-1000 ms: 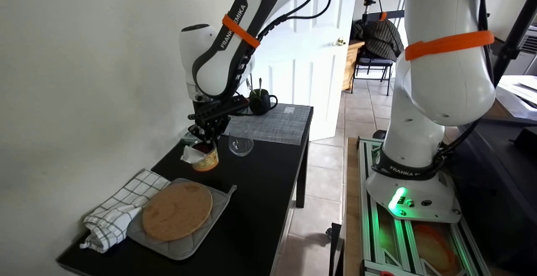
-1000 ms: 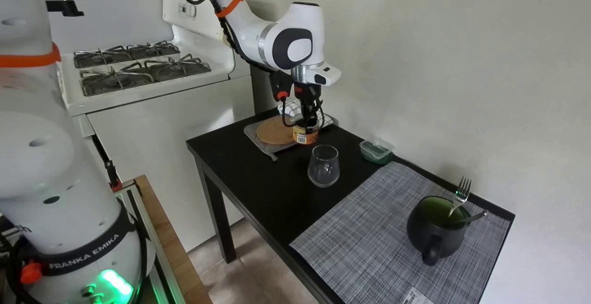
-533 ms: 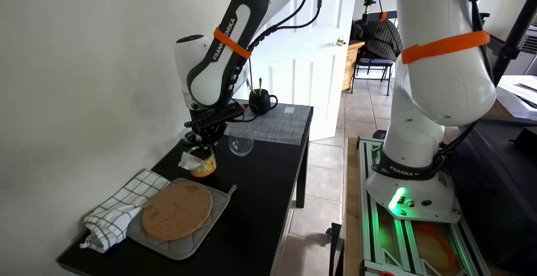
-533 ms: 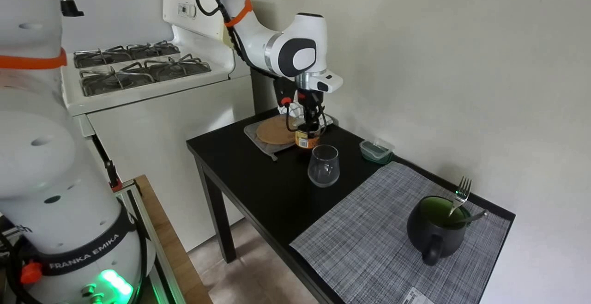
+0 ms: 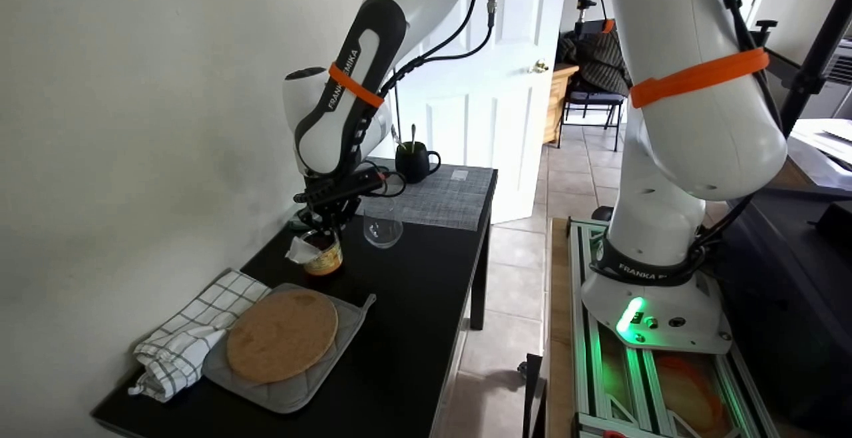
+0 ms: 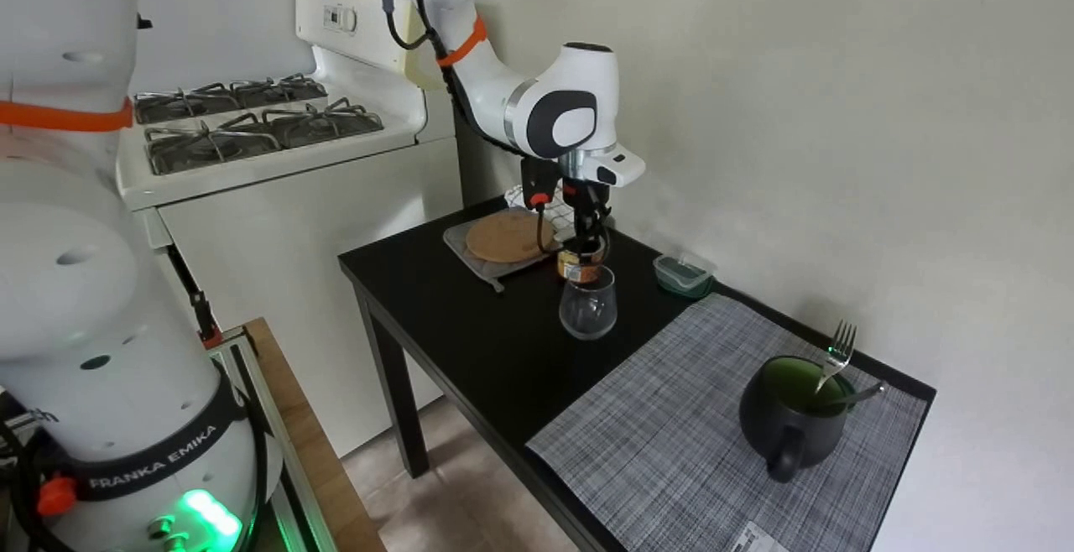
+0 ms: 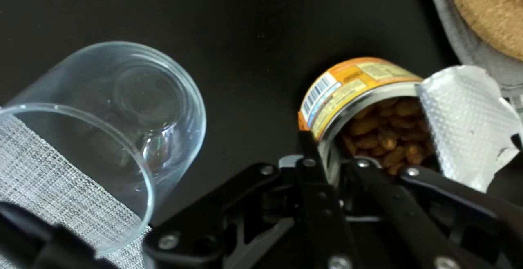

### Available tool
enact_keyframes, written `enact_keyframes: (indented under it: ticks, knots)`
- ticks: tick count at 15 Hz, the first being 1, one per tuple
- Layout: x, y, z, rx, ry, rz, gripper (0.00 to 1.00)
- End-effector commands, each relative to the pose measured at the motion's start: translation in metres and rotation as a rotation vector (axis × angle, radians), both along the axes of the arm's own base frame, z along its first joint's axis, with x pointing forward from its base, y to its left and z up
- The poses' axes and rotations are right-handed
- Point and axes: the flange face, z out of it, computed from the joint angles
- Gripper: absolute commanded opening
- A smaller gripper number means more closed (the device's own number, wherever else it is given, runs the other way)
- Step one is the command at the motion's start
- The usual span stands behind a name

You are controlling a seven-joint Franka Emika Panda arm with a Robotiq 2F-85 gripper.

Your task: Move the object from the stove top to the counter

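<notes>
The object is a small open can with an orange and yellow label (image 5: 325, 263), a peeled foil lid (image 5: 303, 250) and brown nut-like pieces inside. It also shows in the other views (image 6: 570, 267) (image 7: 367, 72). My gripper (image 7: 325, 150) is shut on the can's wall, one finger outside and one inside the rim. The can is tilted in the wrist view. It is low over the black counter (image 5: 399, 311); I cannot tell whether its base touches. The stove top (image 6: 294, 158), white with black burner grates, stands behind the counter in an exterior view.
A clear glass (image 7: 171, 68) stands close beside the can. A cork board (image 5: 286, 335) lies on a grey pot holder (image 5: 313, 388) near a checkered cloth (image 5: 226, 301). A mug with cutlery (image 6: 789, 426) stands on a grey placemat (image 6: 654, 443). A small container (image 6: 684, 275) is by the wall.
My gripper and the can have moved together, away from the cork board and closer to the clear glass. The can now sits partly behind the glass rim in an exterior view.
</notes>
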Motion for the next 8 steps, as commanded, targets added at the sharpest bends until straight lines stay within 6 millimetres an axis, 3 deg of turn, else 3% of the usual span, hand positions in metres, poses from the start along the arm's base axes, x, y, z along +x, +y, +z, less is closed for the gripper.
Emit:
enact_keyframes:
  ticks: [1, 5, 6, 8]
  knots:
    - [0.009, -0.003, -0.005, 0.012, -0.02, -0.053, 0.03]
    - [0.011, -0.003, -0.007, -0.008, -0.021, -0.047, 0.03]
    - [0.011, -0.003, -0.006, -0.011, -0.02, -0.047, 0.36]
    - [0.008, -0.004, 0.006, -0.031, -0.013, -0.027, 0.42]
